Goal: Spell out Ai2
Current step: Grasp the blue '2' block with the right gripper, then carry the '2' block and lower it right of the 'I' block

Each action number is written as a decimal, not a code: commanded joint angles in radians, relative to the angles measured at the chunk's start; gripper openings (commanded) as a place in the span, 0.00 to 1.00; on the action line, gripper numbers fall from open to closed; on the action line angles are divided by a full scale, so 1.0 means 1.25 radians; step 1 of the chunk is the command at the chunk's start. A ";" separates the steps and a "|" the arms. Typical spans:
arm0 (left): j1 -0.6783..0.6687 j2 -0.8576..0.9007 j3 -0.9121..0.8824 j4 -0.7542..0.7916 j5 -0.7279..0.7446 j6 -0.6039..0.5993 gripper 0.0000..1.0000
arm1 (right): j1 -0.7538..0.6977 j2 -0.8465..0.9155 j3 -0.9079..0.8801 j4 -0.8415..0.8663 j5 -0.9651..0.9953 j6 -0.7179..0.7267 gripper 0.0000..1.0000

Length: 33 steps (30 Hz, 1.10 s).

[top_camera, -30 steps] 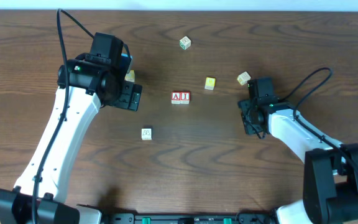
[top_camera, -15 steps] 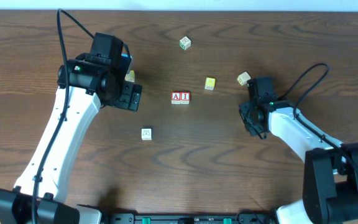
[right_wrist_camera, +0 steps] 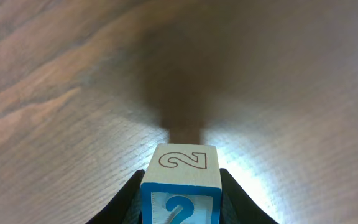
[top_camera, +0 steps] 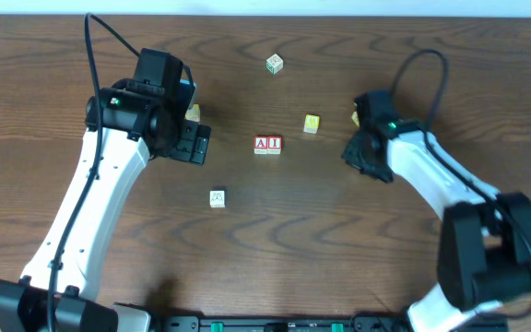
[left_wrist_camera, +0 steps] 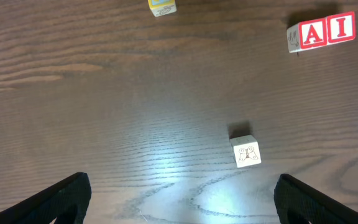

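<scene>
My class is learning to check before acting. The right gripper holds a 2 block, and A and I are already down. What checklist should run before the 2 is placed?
1. 2 block clamped in the right gripper: ok.
2. A block and I block touching, reading AI: ok.
3. Table just right of the I block bare: ok.
4. Yellow block apart from that spot: ok.
5. Left gripper open and off the row: ok.
6. The 2 will face the same way as the A and I: cannot tell.
</scene>
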<state>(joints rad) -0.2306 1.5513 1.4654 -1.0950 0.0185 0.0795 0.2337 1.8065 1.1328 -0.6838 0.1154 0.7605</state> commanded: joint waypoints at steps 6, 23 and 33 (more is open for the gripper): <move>0.001 0.006 0.000 -0.002 -0.009 0.008 0.95 | 0.084 0.140 0.200 -0.086 0.075 -0.207 0.24; 0.001 0.006 0.000 -0.002 -0.009 0.008 0.95 | 0.170 0.233 0.361 -0.114 0.055 -0.233 0.24; 0.001 0.006 0.000 -0.002 -0.009 0.008 0.95 | 0.175 0.273 0.361 -0.102 0.024 -0.186 0.24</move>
<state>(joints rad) -0.2306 1.5513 1.4654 -1.0954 0.0185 0.0795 0.4446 2.1357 1.5681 -0.8143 0.1635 0.4938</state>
